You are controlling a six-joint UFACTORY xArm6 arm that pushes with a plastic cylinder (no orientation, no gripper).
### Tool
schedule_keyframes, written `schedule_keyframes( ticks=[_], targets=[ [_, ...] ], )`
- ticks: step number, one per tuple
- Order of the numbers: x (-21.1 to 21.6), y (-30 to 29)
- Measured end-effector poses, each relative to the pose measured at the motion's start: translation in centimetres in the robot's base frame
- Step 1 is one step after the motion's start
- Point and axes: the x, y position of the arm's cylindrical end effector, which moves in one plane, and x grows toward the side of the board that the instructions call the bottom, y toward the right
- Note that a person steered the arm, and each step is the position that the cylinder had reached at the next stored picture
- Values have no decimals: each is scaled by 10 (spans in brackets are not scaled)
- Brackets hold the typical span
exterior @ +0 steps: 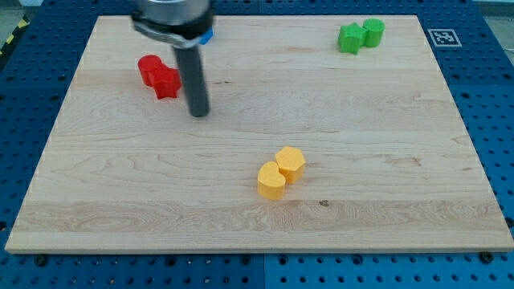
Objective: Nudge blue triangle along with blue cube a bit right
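Currently the tool, a jawless rod, is moving its tip [198, 113] past the red blocks [158, 76] near the counter [401, 201]'s top-left corner, risking shoving them while the mostly hidden blue blocks [208, 35] are sitting behind it.

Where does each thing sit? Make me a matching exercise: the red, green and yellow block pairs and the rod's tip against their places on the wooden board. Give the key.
Things
1. pair of red blocks
2. pair of green blocks
3. pair of yellow blocks
4. my tip, the dark rod's lower end

Places
A. the view's top right
B. just to the view's right of the red pair
C. the view's lower middle
D. the view's upper left

Pairs: 1-D, 2-A, 3-C, 4-B
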Motion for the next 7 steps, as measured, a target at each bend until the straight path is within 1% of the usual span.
schedule_keyframes(
  ticks=[1, 2, 4, 5, 7],
  targets=[
    [-3, 60],
    [-22, 80],
    [-64, 46],
    [-89, 20],
    [-142, -75]
  ],
)
